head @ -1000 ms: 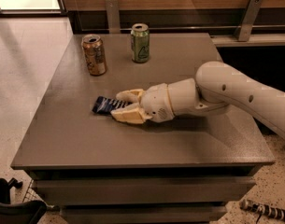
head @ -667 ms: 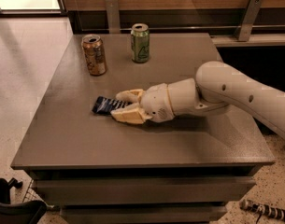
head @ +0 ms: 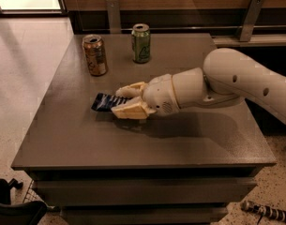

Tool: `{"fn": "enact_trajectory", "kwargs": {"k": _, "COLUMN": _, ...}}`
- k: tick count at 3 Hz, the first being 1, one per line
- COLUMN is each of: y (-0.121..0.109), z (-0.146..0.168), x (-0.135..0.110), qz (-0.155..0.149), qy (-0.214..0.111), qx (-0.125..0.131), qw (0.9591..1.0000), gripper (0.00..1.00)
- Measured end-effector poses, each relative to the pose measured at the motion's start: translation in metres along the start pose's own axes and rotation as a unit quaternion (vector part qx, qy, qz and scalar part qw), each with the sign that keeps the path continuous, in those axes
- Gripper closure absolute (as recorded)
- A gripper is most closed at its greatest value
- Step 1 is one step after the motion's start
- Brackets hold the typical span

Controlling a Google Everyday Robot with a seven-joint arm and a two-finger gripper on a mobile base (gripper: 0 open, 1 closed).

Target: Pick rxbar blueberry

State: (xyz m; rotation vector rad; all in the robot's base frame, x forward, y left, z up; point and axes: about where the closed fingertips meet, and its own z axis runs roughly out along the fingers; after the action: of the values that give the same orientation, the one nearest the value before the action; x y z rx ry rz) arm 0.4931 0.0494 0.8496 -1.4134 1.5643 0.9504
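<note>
Gray tabletop (head: 189, 139): gripper (head: 116, 102) jaws closed on the rxbar blueberry (head: 101, 101), likely light, thin, slippery; pinch across its width.

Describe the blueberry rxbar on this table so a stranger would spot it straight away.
Start at the dark grey table; two cans stand near its far edge, a brown-orange can and a green can. In front of them, at the white arm's pincer, lies the rxbar blueberry: the only flat thing, a navy-blue wrapper with white markings.
</note>
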Motion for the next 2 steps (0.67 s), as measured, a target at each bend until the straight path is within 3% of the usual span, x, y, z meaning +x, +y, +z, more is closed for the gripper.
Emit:
{"fn": "enact_trajectory", "kwargs": {"k": 1, "y": 0.013, "z": -0.041, "x": -0.055, "qz": -0.046, "qy": 0.023, "qx": 0.033, "qw": 0.9981, "gripper": 1.00}}
{"fn": "enact_trajectory", "kwargs": {"k": 2, "y": 0.022, "z": -0.069, "x": -0.090, "qz": -0.074, "qy": 0.034, "qx": 0.055, "qw": 0.9952, "gripper": 1.00}}
